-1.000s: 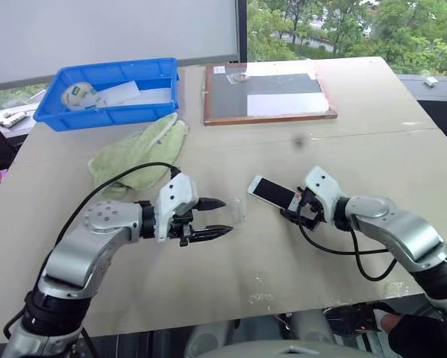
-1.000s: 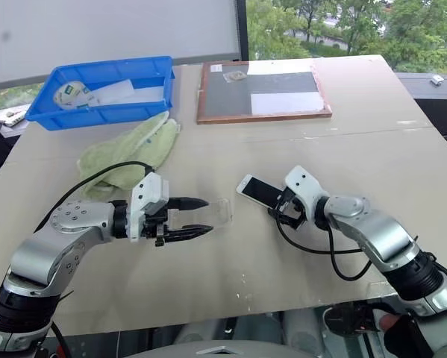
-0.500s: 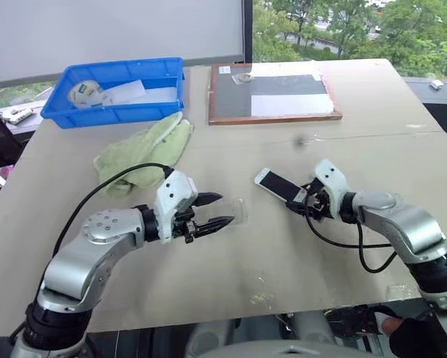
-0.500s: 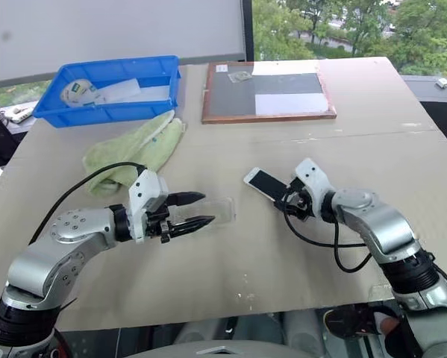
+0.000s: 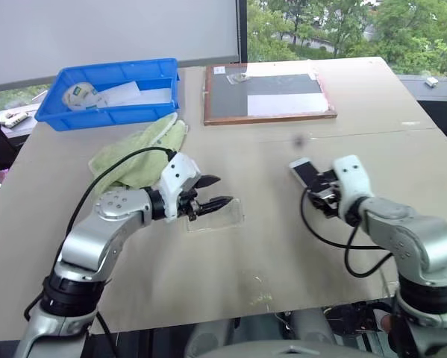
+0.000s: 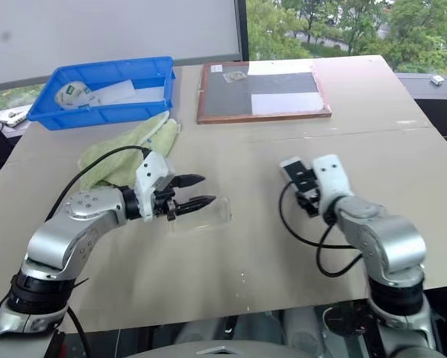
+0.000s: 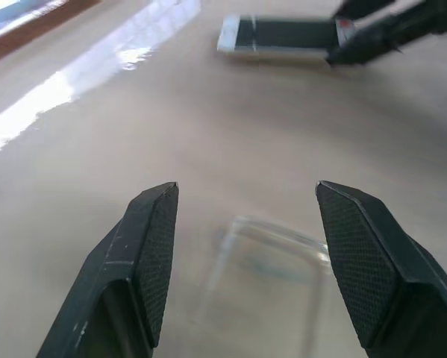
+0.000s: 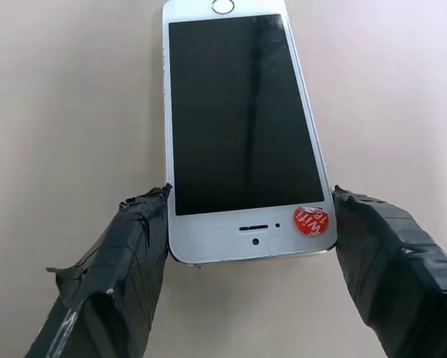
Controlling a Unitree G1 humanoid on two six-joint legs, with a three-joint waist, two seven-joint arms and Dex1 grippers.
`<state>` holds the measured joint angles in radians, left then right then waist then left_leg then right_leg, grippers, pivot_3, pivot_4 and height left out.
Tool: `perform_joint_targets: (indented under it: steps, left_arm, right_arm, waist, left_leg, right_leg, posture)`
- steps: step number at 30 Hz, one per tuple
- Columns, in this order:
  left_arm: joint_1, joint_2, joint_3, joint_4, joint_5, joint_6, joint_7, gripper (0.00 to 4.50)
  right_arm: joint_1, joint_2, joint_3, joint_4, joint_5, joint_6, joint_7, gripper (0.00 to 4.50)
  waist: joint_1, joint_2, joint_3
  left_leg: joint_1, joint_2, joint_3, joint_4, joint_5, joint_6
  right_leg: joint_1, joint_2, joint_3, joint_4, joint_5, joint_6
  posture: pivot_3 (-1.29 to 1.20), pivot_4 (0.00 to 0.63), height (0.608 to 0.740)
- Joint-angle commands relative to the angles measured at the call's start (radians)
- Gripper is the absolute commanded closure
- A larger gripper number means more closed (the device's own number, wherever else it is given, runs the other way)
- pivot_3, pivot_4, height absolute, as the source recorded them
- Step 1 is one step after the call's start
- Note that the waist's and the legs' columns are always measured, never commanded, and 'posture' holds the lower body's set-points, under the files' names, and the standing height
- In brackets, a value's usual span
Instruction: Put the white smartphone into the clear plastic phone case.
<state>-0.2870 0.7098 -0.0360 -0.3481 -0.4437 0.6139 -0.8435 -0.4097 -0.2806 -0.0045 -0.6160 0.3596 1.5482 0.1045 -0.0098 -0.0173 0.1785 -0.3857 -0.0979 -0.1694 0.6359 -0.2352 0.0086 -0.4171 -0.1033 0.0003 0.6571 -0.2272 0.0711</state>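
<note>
Gripping the white smartphone point(image 8: 242, 127) by its two long edges near the earpiece end, the right gripper point(image 8: 245, 246) holds it screen-up, its tape-wrapped fingers point(image 8: 115, 261) pressed against either side. In the head views the phone point(image 5: 307, 172) sticks out from that gripper toward the far side of the table point(image 5: 298, 253), right of centre; whether it rests on the surface or is lifted just off it cannot be told. The right wrist view adds a round red sticker point(image 8: 313, 220) on the phone's white bezel beside the earpiece, and the home button at the far end.

The clear plastic phone case point(image 5: 216, 216) lies flat on the table, well apart from the phone. The left gripper point(image 5: 212, 192) hovers over its near end with its jaws spread and empty, one finger point(image 7: 145, 253) either side of the case point(image 7: 272, 283) in the left wrist view, not touching it. That view also catches the phone and the right fingertips beyond.

Farther back sit a green cloth point(image 5: 137, 153), a blue bin point(image 5: 115, 93) and a wood-framed dark board point(image 5: 268, 93).
</note>
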Motion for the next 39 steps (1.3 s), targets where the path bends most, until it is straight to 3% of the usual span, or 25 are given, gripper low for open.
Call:
perform_joint_targets:
  steps: [1,7,11,17,24,30,39]
  left_arm:
    - [-0.003,0.007,-0.003,-0.011,0.008,-0.027,-0.020,1.49]
    - [0.040,0.017,0.028,-0.044,0.001,-0.013,-0.005,1.49]
    - [0.075,0.013,0.043,-0.086,-0.011,0.001,0.014,1.49]
    - [0.111,0.008,0.075,-0.118,-0.016,0.015,0.038,1.49]
    - [0.157,0.014,0.112,-0.167,-0.035,0.037,0.067,1.49]
    - [0.203,0.017,0.141,-0.209,-0.050,0.056,0.093,1.49]
    - [0.208,0.012,0.135,-0.214,-0.049,0.056,0.107,1.49]
  right_arm:
    - [-0.016,0.016,0.000,0.015,0.002,0.012,0.016,0.06]
    - [-0.044,-0.093,-0.078,-0.023,0.102,-0.017,0.183,0.06]
    - [-0.029,-0.231,-0.018,0.031,0.117,-0.110,0.279,0.06]
    - [-0.029,-0.261,0.056,0.159,0.182,-0.214,0.430,0.06]
    - [-0.048,-0.255,0.137,0.250,0.165,-0.308,0.471,0.06]
    - [-0.074,-0.291,0.067,0.233,0.171,-0.320,0.462,0.06]
    - [-0.031,-0.337,0.099,0.236,0.134,-0.335,0.431,0.06]
  waist:
    - [-0.001,0.000,0.000]
    - [-0.005,0.000,0.000]
    - [-0.004,0.000,0.000]
    - [-0.006,0.000,0.000]
    - [-0.005,0.000,0.000]
    - [-0.001,0.000,0.000]
    - [-0.002,0.000,0.000]
  left_leg:
    - [-0.001,-0.001,0.000,0.000,0.000,0.000]
    - [-0.003,-0.002,0.000,0.000,0.001,-0.001]
    - [-0.004,-0.002,0.000,-0.001,0.000,0.000]
    - [-0.002,0.000,0.000,-0.001,0.000,0.000]
    - [-0.001,0.000,0.000,-0.001,0.000,0.000]
    - [-0.001,0.000,0.000,-0.001,0.000,0.000]
    - [-0.003,0.000,0.000,-0.001,0.000,0.000]
  right_leg:
    - [0.000,0.000,0.000,-0.001,0.000,0.000]
    - [-0.002,-0.001,0.001,-0.005,0.000,0.000]
    - [-0.002,-0.001,0.000,-0.005,0.000,0.000]
    - [-0.002,0.000,-0.001,-0.003,0.000,0.000]
    - [-0.001,0.000,0.000,-0.002,0.000,0.000]
    - [-0.001,0.000,0.000,-0.002,0.000,0.000]
    - [-0.001,-0.001,-0.001,-0.004,0.000,0.000]
  posture:
    - [0.00,0.150,0.740]
    - [0.00,0.150,0.740]
    - [0.00,0.150,0.740]
    - [0.00,0.150,0.740]
    - [0.00,0.150,0.740]
    - [0.00,0.150,0.740]
    - [0.00,0.150,0.740]
